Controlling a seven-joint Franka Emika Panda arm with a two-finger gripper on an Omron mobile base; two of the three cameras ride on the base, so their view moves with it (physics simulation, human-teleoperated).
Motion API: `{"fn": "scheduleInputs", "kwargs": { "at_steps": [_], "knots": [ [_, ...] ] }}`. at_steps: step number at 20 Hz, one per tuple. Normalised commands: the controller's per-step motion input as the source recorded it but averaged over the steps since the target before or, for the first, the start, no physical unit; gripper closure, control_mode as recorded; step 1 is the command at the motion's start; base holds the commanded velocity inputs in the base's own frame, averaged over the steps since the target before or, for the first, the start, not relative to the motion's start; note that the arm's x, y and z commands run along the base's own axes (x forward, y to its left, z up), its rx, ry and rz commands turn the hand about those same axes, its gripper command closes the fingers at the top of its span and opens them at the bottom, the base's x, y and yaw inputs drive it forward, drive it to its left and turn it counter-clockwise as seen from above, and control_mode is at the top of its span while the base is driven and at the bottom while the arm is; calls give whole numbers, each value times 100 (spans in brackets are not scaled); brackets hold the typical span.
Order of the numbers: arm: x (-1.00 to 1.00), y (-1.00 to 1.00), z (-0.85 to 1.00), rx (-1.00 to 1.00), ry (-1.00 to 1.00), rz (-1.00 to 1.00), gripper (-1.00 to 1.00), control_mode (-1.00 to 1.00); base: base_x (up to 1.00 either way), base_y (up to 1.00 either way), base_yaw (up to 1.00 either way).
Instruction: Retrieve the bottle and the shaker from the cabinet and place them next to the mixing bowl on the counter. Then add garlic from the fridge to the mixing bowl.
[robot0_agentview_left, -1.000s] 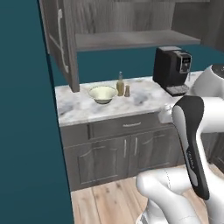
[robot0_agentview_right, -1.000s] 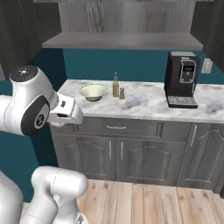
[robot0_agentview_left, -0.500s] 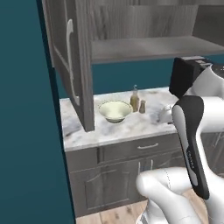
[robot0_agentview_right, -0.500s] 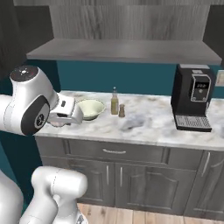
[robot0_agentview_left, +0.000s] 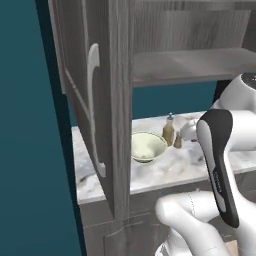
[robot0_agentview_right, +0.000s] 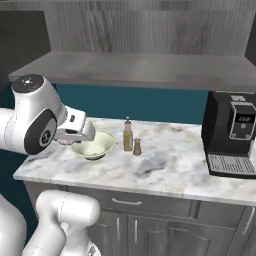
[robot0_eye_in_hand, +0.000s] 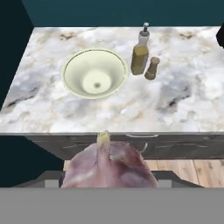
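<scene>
A pink-purple garlic bulb (robot0_eye_in_hand: 109, 166) sits between the fingers of my gripper (robot0_agentview_right: 66, 141), which is shut on it and hovers in front of the counter (robot0_eye_in_hand: 175, 105), short of the bowl's front side. The pale cream-green mixing bowl (robot0_eye_in_hand: 95, 78) (robot0_agentview_right: 93, 145) (robot0_agentview_left: 146, 146) stands empty on the marble. Right beside it are the amber bottle (robot0_eye_in_hand: 140, 54) (robot0_agentview_right: 128, 137) (robot0_agentview_left: 169, 131) and the small tan shaker (robot0_eye_in_hand: 152, 68) (robot0_agentview_right: 137, 147) (robot0_agentview_left: 178, 140). The cabinet (robot0_agentview_right: 140, 67) hangs above with bare shelves. The fridge is out of view.
The open cabinet door (robot0_agentview_left: 100, 100) with its curved white handle juts out at the left, close to the arm. A black coffee machine (robot0_agentview_right: 232, 132) stands at the counter's right end. Grey drawers (robot0_eye_in_hand: 144, 146) run below the slab, and a teal wall lies behind.
The base has driven closer to the counter, so the whole scene has shifted and grown; the cabinet door now looms in the left base view. The garlic stays in the gripper.
</scene>
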Motion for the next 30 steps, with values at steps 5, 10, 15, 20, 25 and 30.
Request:
{"fn": "scheduleInputs", "kwargs": {
  "at_steps": [5, 10, 15, 20, 25, 30],
  "knots": [
    [0, 0, 0, 0, 0, 0, 100, 100, 26, 0, 1],
    [0, 0, 0, 0, 0, 0, 100, 100, 43, 0, 0],
    [0, 0, 0, 0, 0, 0, 100, 100, 61, 0, 4],
    [0, 0, 0, 0, 0, 0, 100, 100, 40, 0, 5],
    [30, 7, -25, 0, 15, 1, 100, -100, 8, 0, 0],
    [36, 18, -48, 0, 23, 0, 100, -100, 0, 0, 0]
  ]
}}
